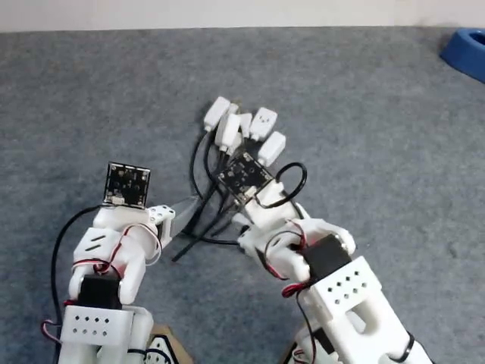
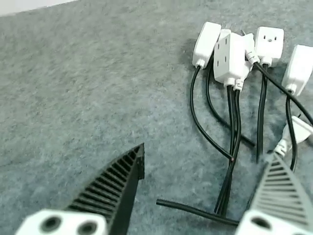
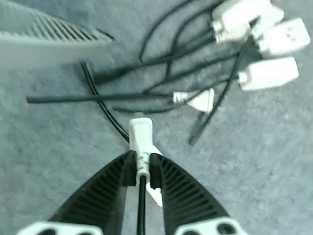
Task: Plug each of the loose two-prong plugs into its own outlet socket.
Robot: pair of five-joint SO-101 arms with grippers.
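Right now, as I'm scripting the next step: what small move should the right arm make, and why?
Probably ease the right gripper toward the white rectangular socket block: it is shut on the white plastic plug, which sits short of that block.

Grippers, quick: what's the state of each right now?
Left gripper: open, holding nothing.
Right gripper: closed on a white plug.
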